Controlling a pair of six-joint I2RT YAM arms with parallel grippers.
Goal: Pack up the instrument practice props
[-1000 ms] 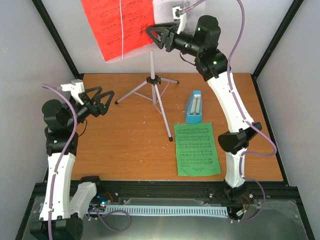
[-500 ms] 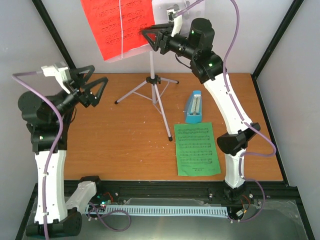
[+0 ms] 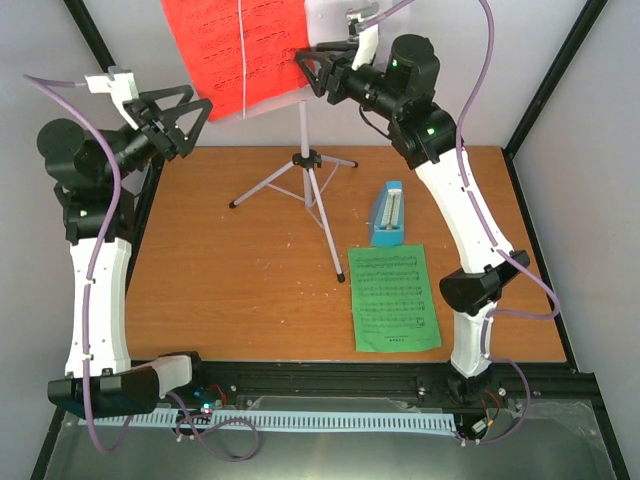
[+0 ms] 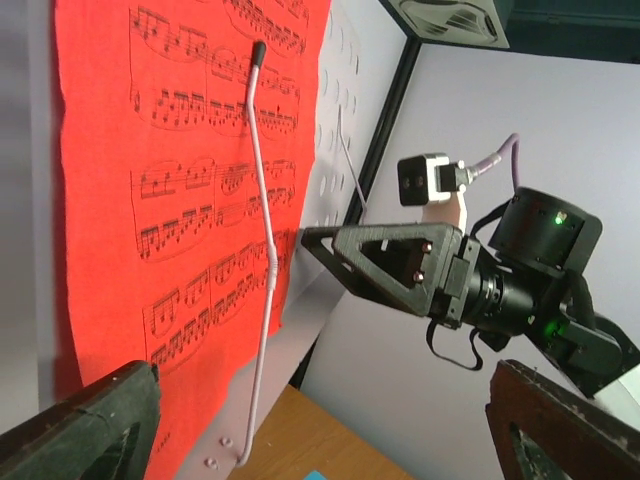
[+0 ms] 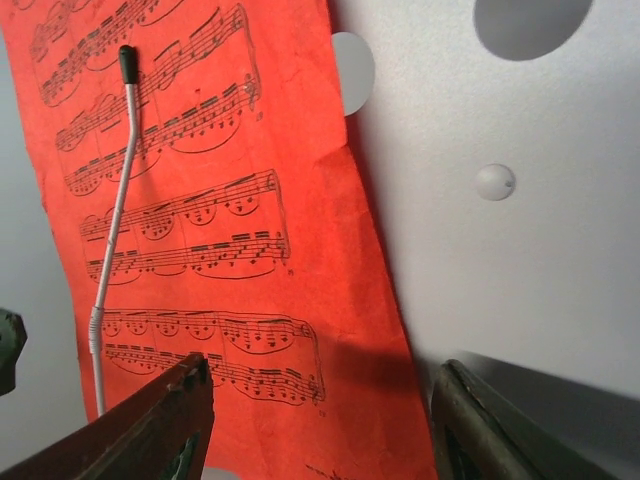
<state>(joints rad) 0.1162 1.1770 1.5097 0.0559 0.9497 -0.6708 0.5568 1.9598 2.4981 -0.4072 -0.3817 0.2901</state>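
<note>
The red sheet-music page (image 3: 235, 50) hangs on the grey perforated tray (image 3: 325, 20) of the silver tripod music stand (image 3: 305, 160), pinned by a thin wire holder (image 4: 262, 250). My right gripper (image 3: 312, 72) is open at the page's lower right edge. In the right wrist view its fingers (image 5: 140, 430) stand either side of the page's corner (image 5: 330, 380), and the gripper (image 5: 320, 425) holds nothing. My left gripper (image 3: 175, 110) is open and raised, just left of the page and facing it (image 4: 190, 200). The blue metronome (image 3: 388, 213) and the green page (image 3: 394, 297) lie on the table.
The stand's legs (image 3: 330, 235) spread across the middle of the wooden table (image 3: 230, 290). Black frame posts (image 3: 110, 70) rise at the back corners by white walls. The right gripper shows in the left wrist view (image 4: 385, 265).
My left arm has risen and swung back toward the stand, from well above the table to the page's left edge. My right gripper has shifted only slightly at the page's right edge.
</note>
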